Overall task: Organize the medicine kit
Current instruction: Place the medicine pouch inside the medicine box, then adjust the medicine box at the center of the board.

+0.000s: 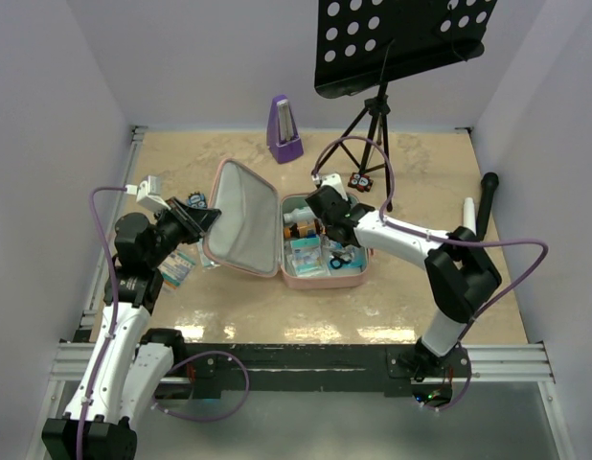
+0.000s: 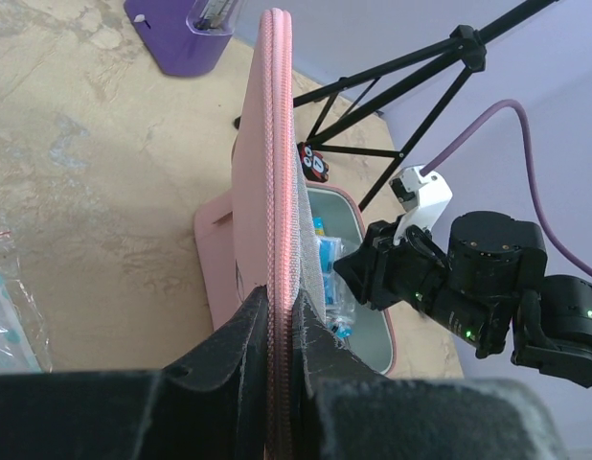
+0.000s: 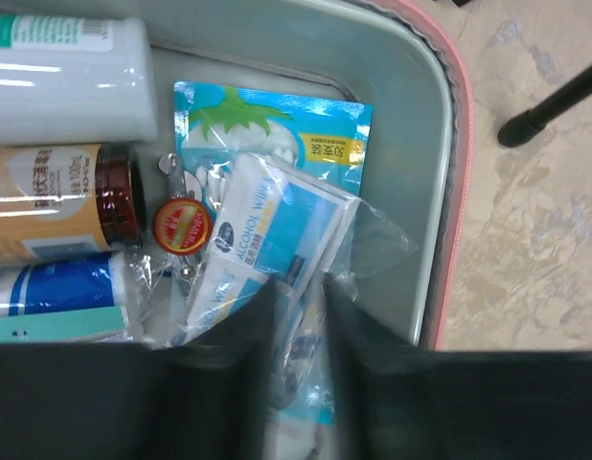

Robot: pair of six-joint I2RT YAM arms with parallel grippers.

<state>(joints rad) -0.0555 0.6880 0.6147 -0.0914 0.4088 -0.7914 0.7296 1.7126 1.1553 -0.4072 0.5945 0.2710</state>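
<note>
Medicine kit (image 1: 246,218) lies open mid-table (image 1: 421,287), in front of the purple metronome (image 1: 284,129) and to the left of the music stand's (image 1: 401,38) tripod. Its lid (image 2: 277,125) stands nearly upright on the left; the tray half lies flat on the right. Left gripper (image 2: 282,297) is pinched on the lid's zipper rim, one pad on the pink shell, the other on the grey mesh lining. Right gripper (image 3: 298,287) is down inside the tray, fingers a narrow slot apart over a clear bag of alcohol wipes (image 3: 277,220). Plastic shows in the slot; cannot tell whether it is pinched or free. Tray also holds a white bottle (image 3: 66,81), a brown bottle (image 3: 56,201), a blue-green sachet (image 3: 277,120) and a small red disc (image 3: 183,225). Loose packets (image 1: 178,268) lie on the table left of the kit, beside the left arm.
</note>
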